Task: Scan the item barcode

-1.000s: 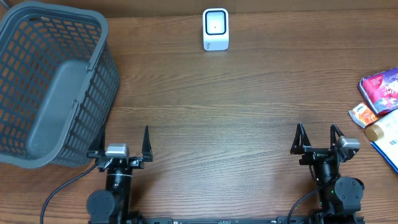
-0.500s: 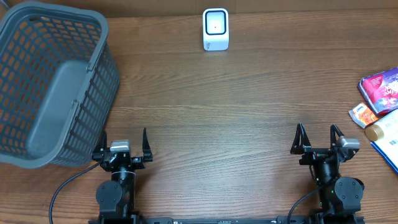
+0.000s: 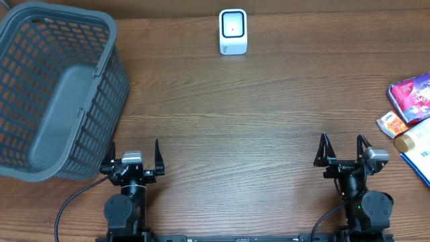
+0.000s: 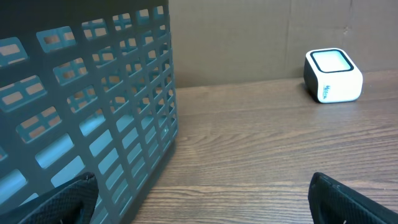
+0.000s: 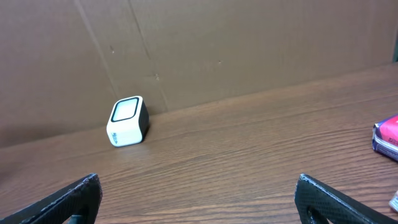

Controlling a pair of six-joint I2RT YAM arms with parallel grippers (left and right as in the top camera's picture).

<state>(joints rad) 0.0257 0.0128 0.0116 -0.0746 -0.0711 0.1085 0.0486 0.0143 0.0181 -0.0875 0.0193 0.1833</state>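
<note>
Purple packet lies ahead-right of right tool, wide and empty; left tool wide too. Grip packet edges, keep barcode facing scanner ahead.

Lowering of left gripper, still beside the grey plastic basket; both fingers now distinct overhead, left one previously obscured.

Even, soft lighting; sharp frames, faint shadows, no glare.
</note>
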